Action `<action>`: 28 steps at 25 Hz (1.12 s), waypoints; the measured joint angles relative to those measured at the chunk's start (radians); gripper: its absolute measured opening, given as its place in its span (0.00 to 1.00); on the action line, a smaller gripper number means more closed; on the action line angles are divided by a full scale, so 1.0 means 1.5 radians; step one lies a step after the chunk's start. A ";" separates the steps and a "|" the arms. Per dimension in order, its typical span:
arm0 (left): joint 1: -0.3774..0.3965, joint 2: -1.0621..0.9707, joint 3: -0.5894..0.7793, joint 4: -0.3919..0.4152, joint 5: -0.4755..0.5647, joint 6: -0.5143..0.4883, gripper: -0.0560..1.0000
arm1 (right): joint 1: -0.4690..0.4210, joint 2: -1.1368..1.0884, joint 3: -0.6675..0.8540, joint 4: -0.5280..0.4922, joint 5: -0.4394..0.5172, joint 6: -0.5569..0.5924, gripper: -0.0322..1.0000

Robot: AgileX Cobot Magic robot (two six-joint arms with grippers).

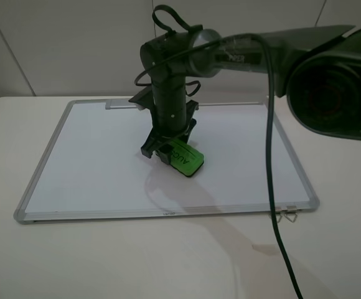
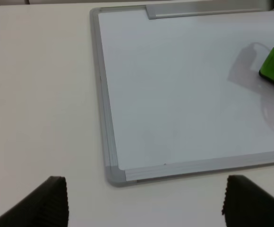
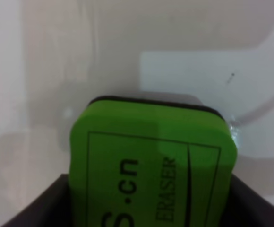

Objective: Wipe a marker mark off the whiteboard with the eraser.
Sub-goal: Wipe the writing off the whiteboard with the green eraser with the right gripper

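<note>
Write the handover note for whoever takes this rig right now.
Left claw: open, empty, over the table beside a whiteboard corner.
Right claw: shut on the eraser, mid-board; contact unclear.
Done: eraser grasped; no marker mark shows in the high view.
Left: a tiny dark speck ahead of the eraser may be its remnant; wipe there, then check.
</note>
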 joint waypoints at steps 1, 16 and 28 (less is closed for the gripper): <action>0.000 0.000 0.000 0.000 0.000 0.000 0.70 | 0.000 0.004 -0.001 0.000 -0.003 -0.009 0.61; 0.000 0.000 0.000 0.000 0.000 0.000 0.70 | -0.002 0.042 -0.016 0.042 -0.006 -0.073 0.61; 0.000 0.000 0.000 0.000 0.000 0.000 0.70 | -0.057 0.054 -0.025 0.062 -0.009 -0.079 0.61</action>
